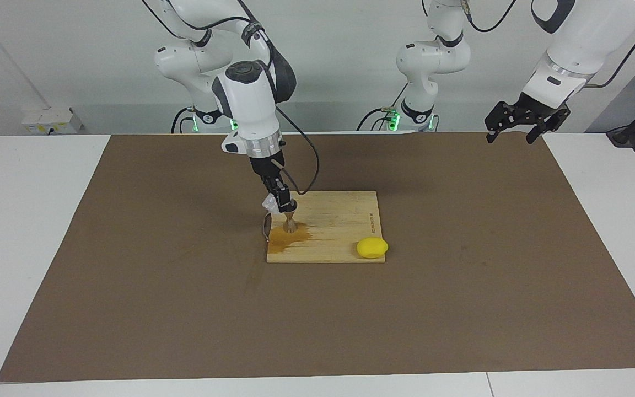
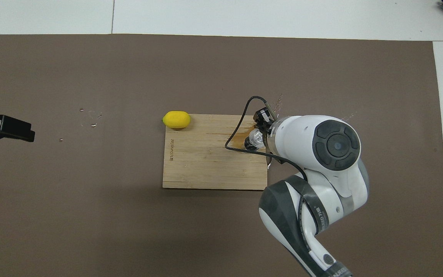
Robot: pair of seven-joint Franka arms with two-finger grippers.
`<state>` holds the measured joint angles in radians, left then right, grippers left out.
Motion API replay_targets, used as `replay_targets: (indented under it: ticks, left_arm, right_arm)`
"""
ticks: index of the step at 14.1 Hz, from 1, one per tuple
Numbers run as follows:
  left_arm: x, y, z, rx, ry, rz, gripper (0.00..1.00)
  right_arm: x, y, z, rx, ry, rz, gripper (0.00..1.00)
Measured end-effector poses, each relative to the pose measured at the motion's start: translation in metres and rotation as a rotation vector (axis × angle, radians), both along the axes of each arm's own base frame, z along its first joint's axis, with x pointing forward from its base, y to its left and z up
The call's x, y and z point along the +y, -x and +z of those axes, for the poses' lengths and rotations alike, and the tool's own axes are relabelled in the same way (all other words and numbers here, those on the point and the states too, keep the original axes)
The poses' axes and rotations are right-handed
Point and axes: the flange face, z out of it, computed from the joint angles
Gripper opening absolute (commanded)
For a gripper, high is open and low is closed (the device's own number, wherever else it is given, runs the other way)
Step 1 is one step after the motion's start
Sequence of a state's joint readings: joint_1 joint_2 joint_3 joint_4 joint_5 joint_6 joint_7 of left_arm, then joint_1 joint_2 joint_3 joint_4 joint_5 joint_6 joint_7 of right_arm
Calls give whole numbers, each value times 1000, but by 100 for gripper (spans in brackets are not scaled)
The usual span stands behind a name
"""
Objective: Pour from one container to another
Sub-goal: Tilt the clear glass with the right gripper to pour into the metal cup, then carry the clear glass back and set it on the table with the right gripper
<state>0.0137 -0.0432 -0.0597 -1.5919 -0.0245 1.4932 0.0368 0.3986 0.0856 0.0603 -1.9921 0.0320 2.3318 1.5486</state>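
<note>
Looking well into the pour, probably near the end. Right gripper (image 1: 283,208) clenched on the clear glass tumbler (image 1: 269,203), holding it tipped right above the steel jigger (image 1: 291,221), which is standing upright on the wooden cutting board (image 1: 345,220) toward the right arm's end of it. Hard to tell what's left in the tumbler or how full the jigger is. Amber spill (image 1: 287,237) spreading on the board around the jigger's foot, so some of it clearly missing. Probably left: righting the tumbler and setting it down. Lemon (image 1: 372,247) sitting at the board's other corner. Left gripper (image 1: 518,122) waiting with jaws released, holding nothing, over the mat's edge.
</note>
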Motion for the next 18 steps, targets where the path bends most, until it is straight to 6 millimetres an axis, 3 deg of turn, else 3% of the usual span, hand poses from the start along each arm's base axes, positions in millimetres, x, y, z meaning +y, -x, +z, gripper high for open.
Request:
replay_targets:
  ticks: [10,14,18]
  left_arm:
    - [1,5,-1,30,-2,0,100]
    - [0,5,-1,32,-2,0,100]
    - [0,5,-1,32,-2,0,100]
  right_arm:
    - [-50,-21,-8,104,-186,-206,0]
    - [-109,-32,-30,188,-365,-347,0]
    - [-178,-36,-70,233,-506,-435,0]
